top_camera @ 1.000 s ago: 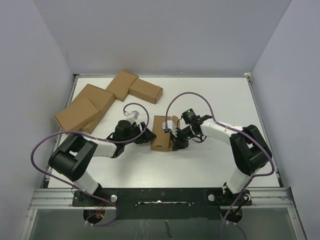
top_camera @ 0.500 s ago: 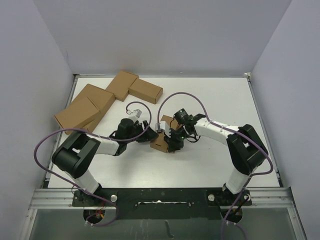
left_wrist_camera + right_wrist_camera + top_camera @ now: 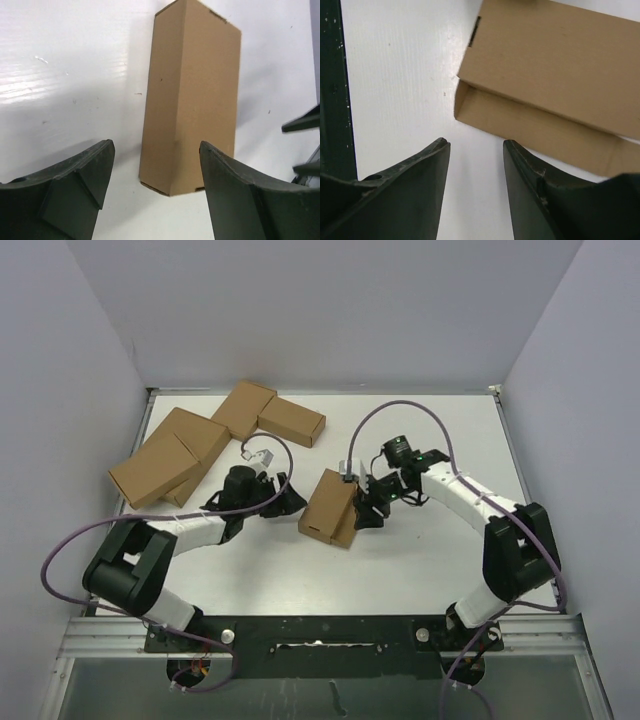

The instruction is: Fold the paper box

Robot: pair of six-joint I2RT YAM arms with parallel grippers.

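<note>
The paper box [image 3: 330,508] is a small brown carton lying flat on the white table between the two arms. In the left wrist view the paper box [image 3: 192,95] lies lengthwise just beyond my left gripper [image 3: 156,165], which is open with only bare table between its fingers. In the top view the left gripper [image 3: 292,502] sits just left of the carton. My right gripper [image 3: 363,515] is at the carton's right side. In the right wrist view the right gripper [image 3: 475,145] is open and empty, with the paper box [image 3: 555,65] and its lower side panel just ahead of the fingertips.
A cluster of other brown cartons [image 3: 200,445] lies at the back left of the table. Purple cables [image 3: 400,415] arch over both arms. Grey walls enclose the table on three sides.
The right gripper has opened, let go of the carton and drawn back to the right. The left gripper has widened and backed off left. The carton now lies flat by itself.
</note>
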